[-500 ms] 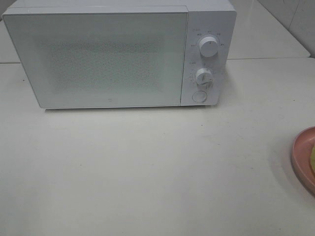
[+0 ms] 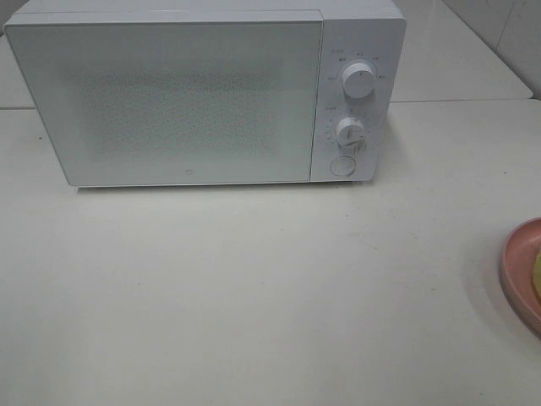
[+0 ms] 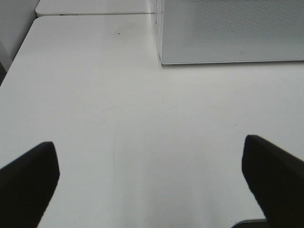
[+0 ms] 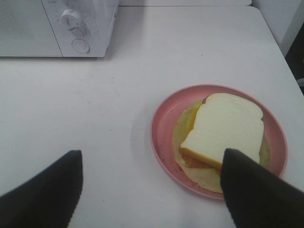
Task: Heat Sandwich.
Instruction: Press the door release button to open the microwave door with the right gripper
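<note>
The sandwich (image 4: 223,128), pale white bread over a yellow-green layer, lies on a round pink plate (image 4: 164,130) on the white table. In the high view only the plate's edge (image 2: 517,266) shows at the far right, with a sliver of yellow-green on it. My right gripper (image 4: 149,187) hovers open above the table beside the plate; one dark finger (image 4: 256,190) overlaps the plate's near side. My left gripper (image 3: 149,178) is open over bare table, nothing between its fingers. Neither arm appears in the high view.
A white microwave (image 2: 203,93) stands at the back of the table with its door shut, two knobs (image 2: 358,80) and a round button (image 2: 341,166) on its right panel. A table edge (image 3: 19,61) runs along the left wrist view's side.
</note>
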Motion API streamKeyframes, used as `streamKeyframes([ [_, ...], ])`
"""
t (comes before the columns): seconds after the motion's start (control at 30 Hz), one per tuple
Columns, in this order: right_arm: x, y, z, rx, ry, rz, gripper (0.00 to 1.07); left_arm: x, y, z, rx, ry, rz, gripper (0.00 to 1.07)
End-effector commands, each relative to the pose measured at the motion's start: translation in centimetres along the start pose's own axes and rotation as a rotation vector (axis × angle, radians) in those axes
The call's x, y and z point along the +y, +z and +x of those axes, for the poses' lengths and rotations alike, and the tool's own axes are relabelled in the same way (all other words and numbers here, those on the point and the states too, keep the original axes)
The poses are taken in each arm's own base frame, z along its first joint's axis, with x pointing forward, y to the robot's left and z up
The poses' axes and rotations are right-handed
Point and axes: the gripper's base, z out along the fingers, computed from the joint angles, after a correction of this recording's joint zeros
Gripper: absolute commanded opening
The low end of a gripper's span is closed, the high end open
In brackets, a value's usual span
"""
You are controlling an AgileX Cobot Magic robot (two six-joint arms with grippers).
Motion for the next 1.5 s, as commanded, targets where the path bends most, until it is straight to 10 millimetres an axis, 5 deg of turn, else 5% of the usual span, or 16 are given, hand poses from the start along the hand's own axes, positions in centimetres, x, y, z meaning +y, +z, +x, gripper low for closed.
streamKeyframes([
  [0.03,0.1,-0.8,-0.7,-0.048,0.001,0.000,0.76,-0.1,-0.3,0.2,-0.026,-0.003,0.001,1.01],
  [0.53,0.2,2.3,-4.6,-0.042,-0.001,-0.001,0.76,-0.1,-0.3,0.2,-0.026,-0.003,0.001,1.01],
  [0.83,0.3,7.3,-5.7,-0.059,-0.004,-0.004,0.76,-0.1,-0.3,0.2,-0.026,-0.003,0.001,1.01],
  [1.5,0.5,14.9,-7.3,-0.082,-0.001,-0.010,0.76,-0.1,-0.3,0.2,-0.026,-0.003,0.001,1.01],
])
